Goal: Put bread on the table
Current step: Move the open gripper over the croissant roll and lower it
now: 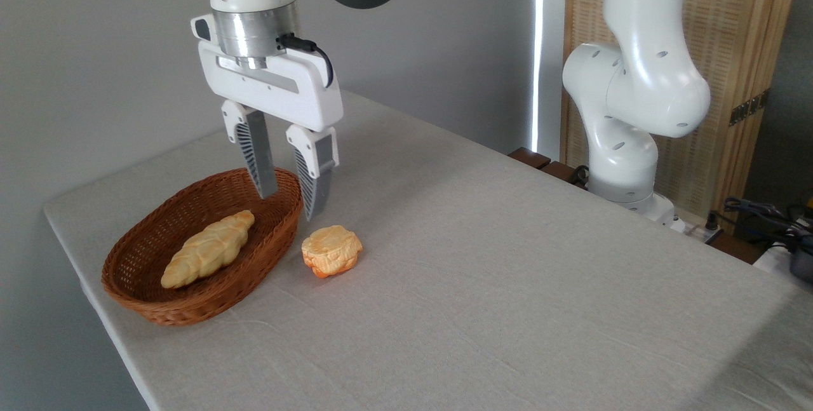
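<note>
The bread (208, 249), a long braided golden loaf, lies inside the brown wicker basket (152, 300) at the left of the table (508, 284). My gripper (289, 204) hangs open above the basket's right rim, fingers pointing down with nothing between them. Its left finger (260, 166) is over the basket's far edge and its right finger (314, 182) is just outside the rim. The loaf sits lower and to the left of the fingertips, untouched.
A small round orange-tinged bun (331, 250) rests on the cloth right beside the basket, just below the right finger. The robot's white base (629, 112) stands at the table's far right edge. The table's left edge runs close to the basket.
</note>
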### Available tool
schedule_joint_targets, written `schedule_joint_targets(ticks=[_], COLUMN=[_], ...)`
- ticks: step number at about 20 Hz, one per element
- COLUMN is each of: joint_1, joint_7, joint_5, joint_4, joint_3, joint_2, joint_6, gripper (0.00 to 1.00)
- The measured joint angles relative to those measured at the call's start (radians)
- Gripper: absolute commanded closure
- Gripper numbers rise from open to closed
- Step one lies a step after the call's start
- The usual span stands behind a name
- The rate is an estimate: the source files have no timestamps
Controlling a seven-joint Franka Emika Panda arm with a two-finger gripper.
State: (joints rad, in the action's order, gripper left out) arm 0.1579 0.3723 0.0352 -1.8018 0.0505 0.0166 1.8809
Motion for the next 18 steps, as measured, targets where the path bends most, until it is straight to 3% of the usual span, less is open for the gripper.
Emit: schedule_joint_targets(ticks=[8,14,18], joint_1=[0.016,0.018,0.018], joint_7=[-0.274,-0.31,-0.311], joint_5=[0.01,0.01,0.01], joint_4=[-0.001,-0.001,-0.002], joint_3=[0.117,0.168,0.19], joint_2=[-0.075,-0.15,-0.198], joint_6=[0.252,0.377,0.396], gripper=[0.0,0.0,0.0])
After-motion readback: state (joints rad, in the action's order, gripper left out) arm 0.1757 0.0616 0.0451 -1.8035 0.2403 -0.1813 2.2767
